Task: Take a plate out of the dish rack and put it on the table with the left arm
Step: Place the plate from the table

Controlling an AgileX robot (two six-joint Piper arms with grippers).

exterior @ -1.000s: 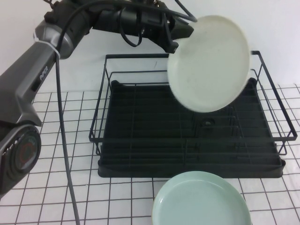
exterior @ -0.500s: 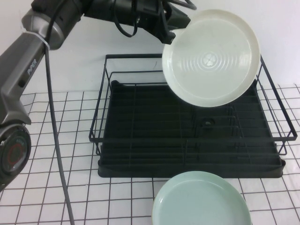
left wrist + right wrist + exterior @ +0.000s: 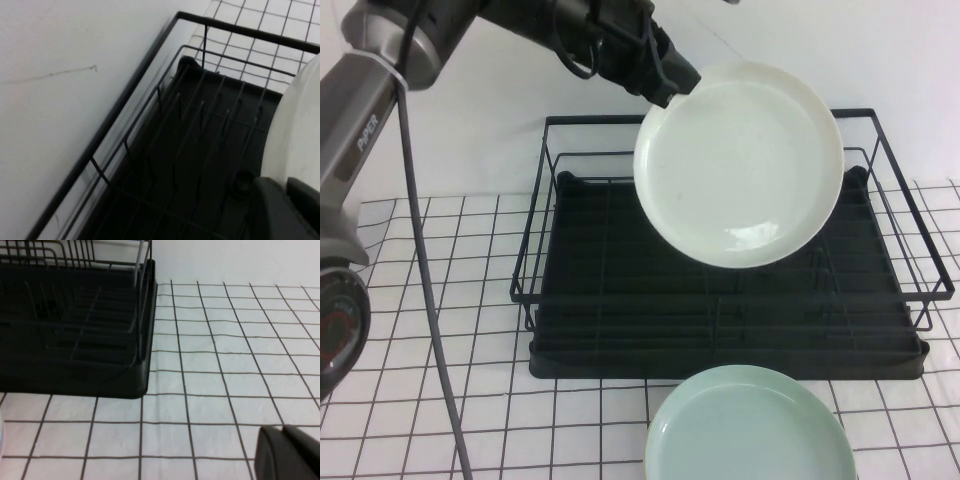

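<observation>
The white plate [image 3: 740, 165] hangs tilted in the air above the black dish rack [image 3: 720, 358], its face turned toward the high camera. My left gripper [image 3: 672, 82] is shut on the plate's upper left rim, the left arm reaching in from the upper left. In the left wrist view the plate [image 3: 300, 125] rises beside my left gripper [image 3: 286, 186], with the dish rack [image 3: 200, 150] below it. My right gripper [image 3: 282, 429] is shut on nothing, low over the table [image 3: 225, 365] beside the rack's corner [image 3: 142, 365].
A pale mint-green plate [image 3: 745, 425] lies on the gridded table [image 3: 540, 420] just in front of the rack. The left arm's black cable [image 3: 425, 300] hangs down at the left. A white wall stands close behind the rack.
The plate has come down and to the left over the rack and turned its face toward the camera. The left arm has swung left with it.
</observation>
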